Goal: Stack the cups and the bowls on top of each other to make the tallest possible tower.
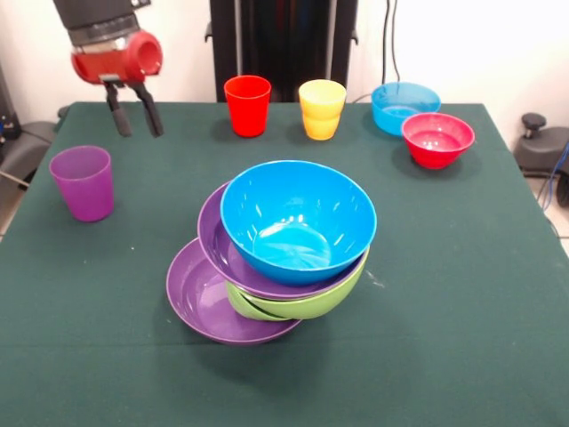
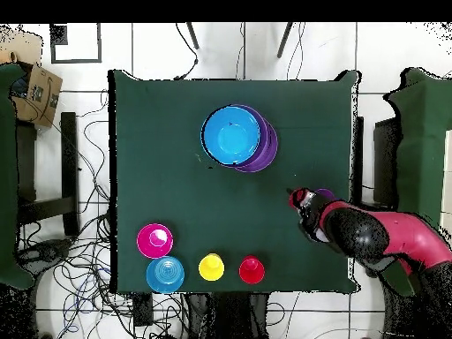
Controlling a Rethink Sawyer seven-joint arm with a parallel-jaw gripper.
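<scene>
The tower stands mid-table: a blue bowl (image 1: pixel 298 221) tilted on a purple bowl (image 1: pixel 216 249), two lime green bowls (image 1: pixel 307 305) and a bottom purple bowl (image 1: pixel 197 298). From overhead the blue bowl (image 2: pixel 232 137) covers most of it. The purple cup (image 1: pixel 83 182) stands upright at the left. The red cup (image 1: pixel 247 105) and yellow-orange cup (image 1: pixel 322 108) stand at the far edge. My gripper (image 1: pixel 140 130) hangs open and empty above the table, to the right of the purple cup and apart from it. Overhead, the gripper (image 2: pixel 299 200) partly hides the purple cup (image 2: pixel 325 192). The small green bowl is partly in view under the larger green bowl.
A small light blue bowl (image 1: pixel 405 107) and a small red bowl (image 1: pixel 437 139) sit at the far right corner, touching or nearly so. They also show overhead, the red bowl (image 2: pixel 154 240) and the light blue bowl (image 2: pixel 165 274). Cables and chairs surround the table.
</scene>
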